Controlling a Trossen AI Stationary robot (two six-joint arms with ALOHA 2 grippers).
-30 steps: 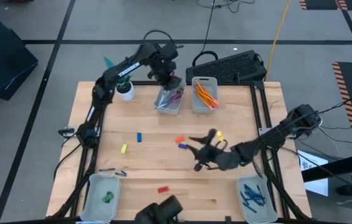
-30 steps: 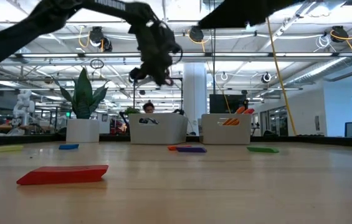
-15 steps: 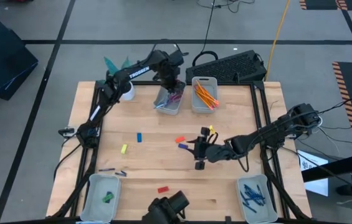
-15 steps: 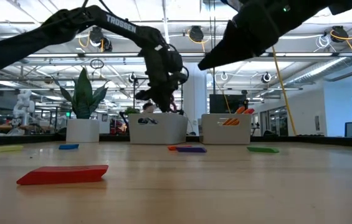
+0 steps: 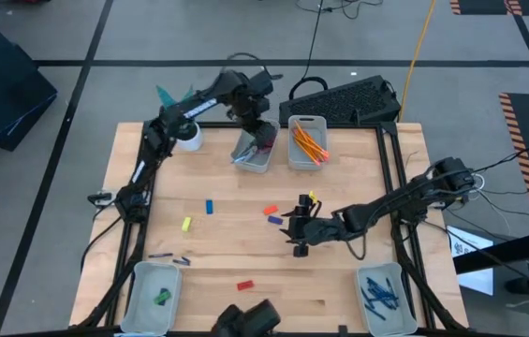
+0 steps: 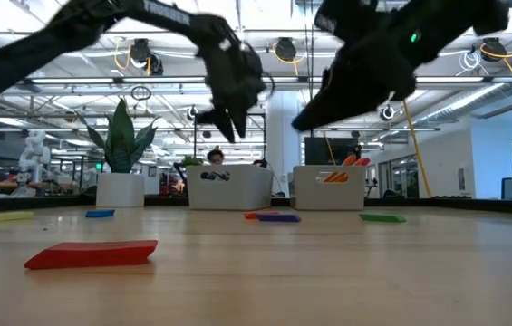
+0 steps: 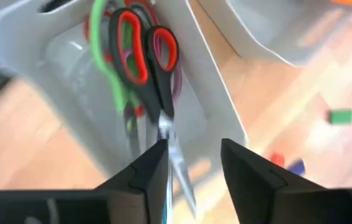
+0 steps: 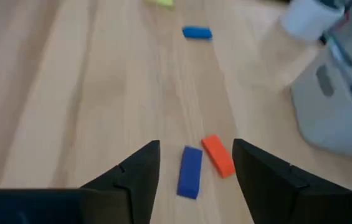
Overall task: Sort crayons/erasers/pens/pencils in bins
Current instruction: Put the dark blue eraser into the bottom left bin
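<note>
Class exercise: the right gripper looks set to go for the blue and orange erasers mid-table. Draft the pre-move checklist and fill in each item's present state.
1. Right gripper open and empty: ok.
2. Blue eraser lined up between its fingers: ok.
3. Orange eraser clear of the blue one: not ok, they lie close, nearly touching at one end.
4. Gripper down at table height: not ok, still well above it.
5. Left gripper out of the way: ok, open over the scissors bin at the far edge.
6. Eraser bin has room: ok, one green eraser inside.

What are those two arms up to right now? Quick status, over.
Left gripper open over the scissors bin. Right gripper open, facing the blue eraser and orange eraser. Nothing in the way.
</note>
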